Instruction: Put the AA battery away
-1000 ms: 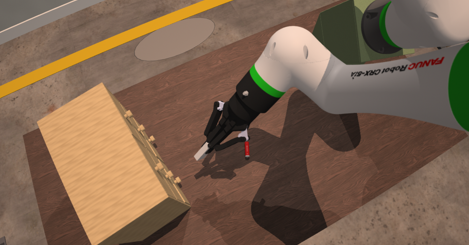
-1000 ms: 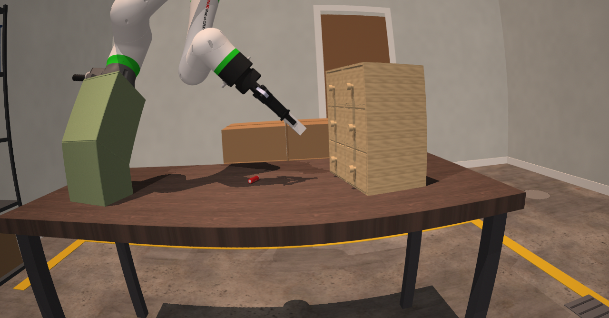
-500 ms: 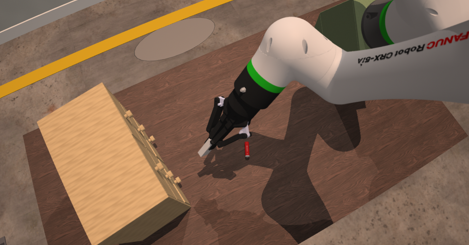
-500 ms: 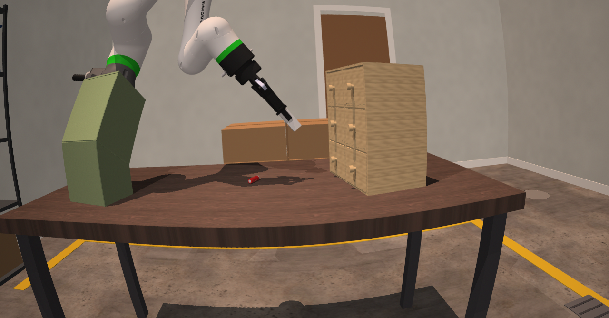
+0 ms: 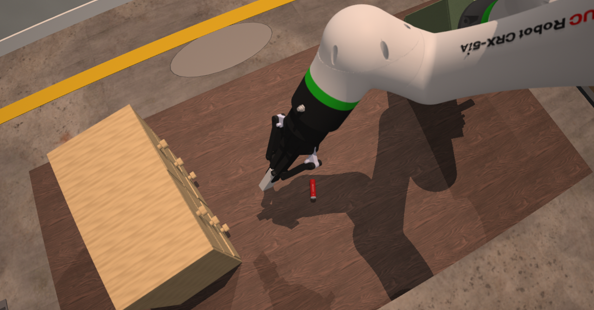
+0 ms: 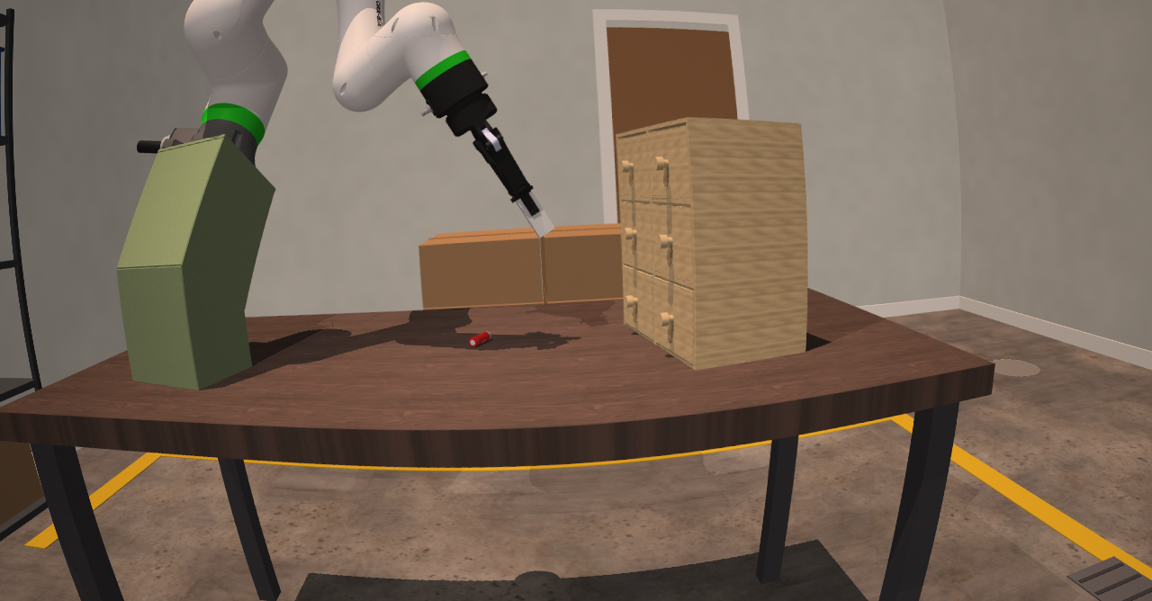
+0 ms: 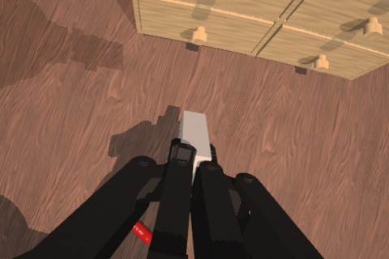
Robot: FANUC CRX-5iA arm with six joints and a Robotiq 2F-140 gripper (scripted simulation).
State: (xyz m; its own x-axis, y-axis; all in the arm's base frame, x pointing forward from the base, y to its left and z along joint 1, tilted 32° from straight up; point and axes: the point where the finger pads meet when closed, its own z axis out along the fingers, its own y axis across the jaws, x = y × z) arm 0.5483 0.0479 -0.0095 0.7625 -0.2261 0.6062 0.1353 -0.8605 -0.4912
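Observation:
The wooden chest [image 5: 120,196] [image 6: 749,243] [image 7: 243,12] stands upright, with several knobbed drawers in two columns. All the drawers look pushed in; what they hold is hidden. The red AA battery [image 5: 313,189] [image 6: 480,338] [image 7: 143,232] lies on its side on the table in front of the chest, partly hidden by the fingers in the wrist view. My gripper [image 5: 265,181] [image 6: 537,217] [image 7: 190,129] is shut and empty. It points obliquely down, above the table, between the battery and the chest's front, touching neither.
The table [image 5: 352,250] [image 6: 402,404] bears the chest, the battery and my green base [image 6: 184,275]. Brown boxes [image 6: 483,275] show behind the table in the exterior view. My arm's shadow falls over the battery.

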